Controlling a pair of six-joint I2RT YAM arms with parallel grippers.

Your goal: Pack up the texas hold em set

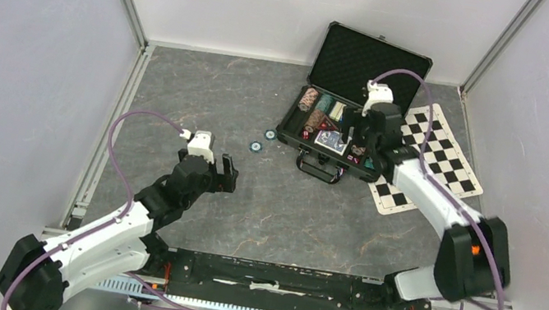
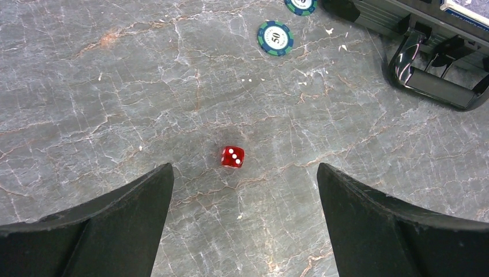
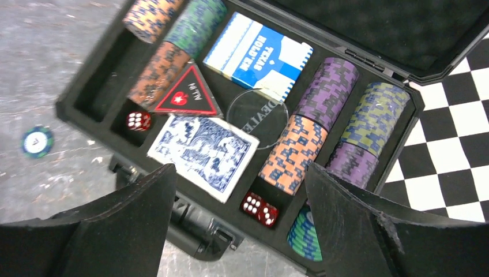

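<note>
- The black rectangular hard case (image 1: 324, 134) sits open at the far right of the grey marbled desk (image 1: 181, 90), just beside the black-and-white checkered mat (image 1: 441, 156); its foam-lined lid (image 1: 370, 58) leans back so the tray can be loaded from above
- The right claw (image 3: 239, 167) hangs over the tray, jaws spread and empty; beneath it a blue-patterned card deck (image 3: 202, 153) lies askew next to the red triangular marker (image 3: 187, 95)
- The left claw (image 2: 243, 167) is wide open, low over the desk, straddling a small red die (image 2: 232, 156); this placing suits a pinch
- Two green-and-blue striped poker chips (image 2: 275, 38) lie outside near the case handle (image 2: 438, 81); packing looks unfinished
</note>
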